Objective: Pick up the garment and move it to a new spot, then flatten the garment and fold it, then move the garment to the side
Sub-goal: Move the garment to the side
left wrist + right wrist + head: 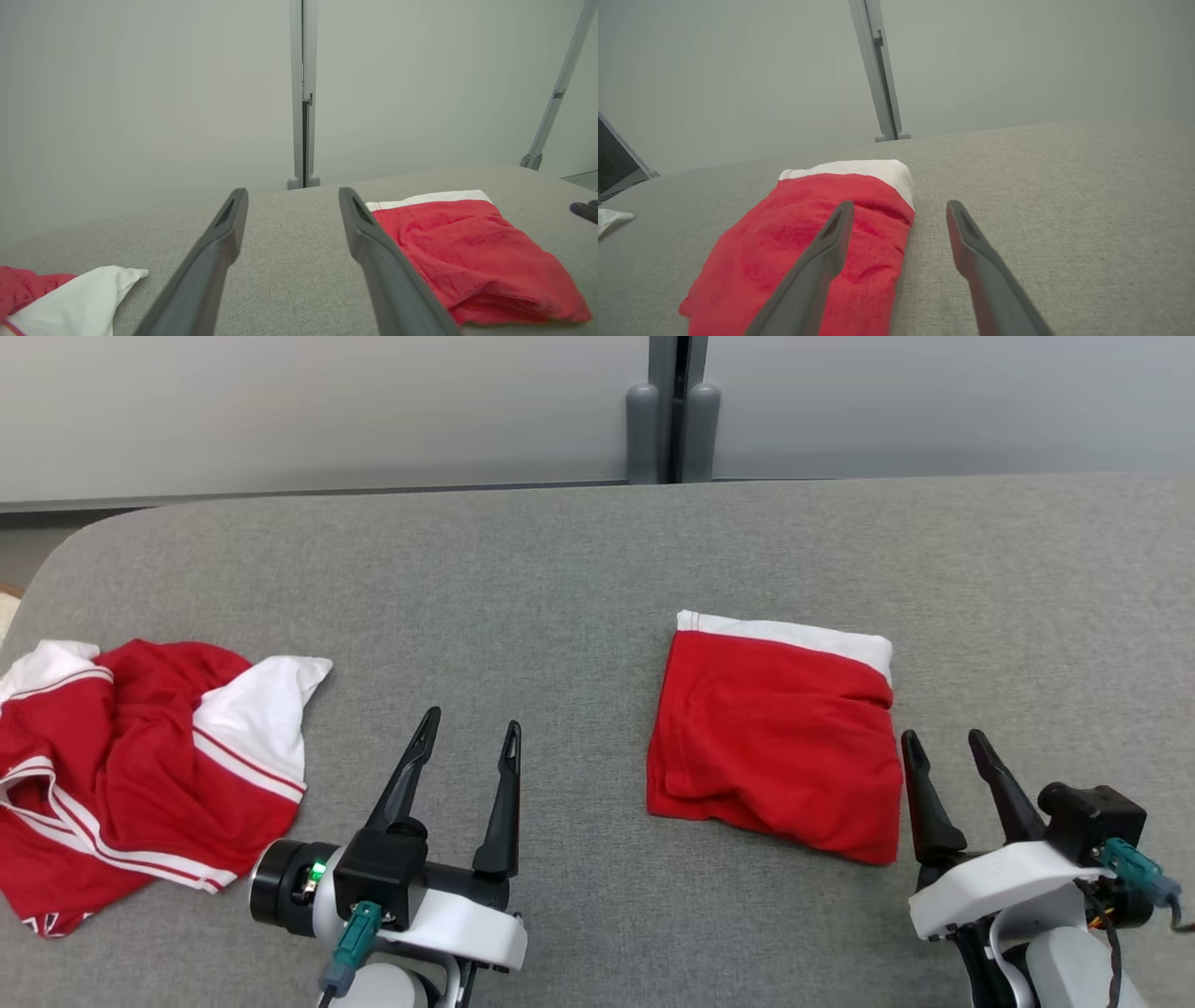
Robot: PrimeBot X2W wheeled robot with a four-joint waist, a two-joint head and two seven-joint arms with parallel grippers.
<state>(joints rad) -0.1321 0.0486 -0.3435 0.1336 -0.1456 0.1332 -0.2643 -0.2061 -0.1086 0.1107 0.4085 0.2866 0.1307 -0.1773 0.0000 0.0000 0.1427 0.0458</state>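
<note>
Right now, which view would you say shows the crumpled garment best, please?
The head view: nearly the whole crumpled garment lies at its left. The left wrist view catches one white and red corner; the right wrist view a white tip.

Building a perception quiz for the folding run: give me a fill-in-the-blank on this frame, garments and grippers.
1. The left gripper and right gripper both stand ____ and hold nothing.
2. The folded garment lies closest to the ____ gripper.
3. The crumpled garment lies on the robot's ____ side.
4. The folded garment is red with a ____ band at its far edge.
Missing: open; right; left; white.
</note>
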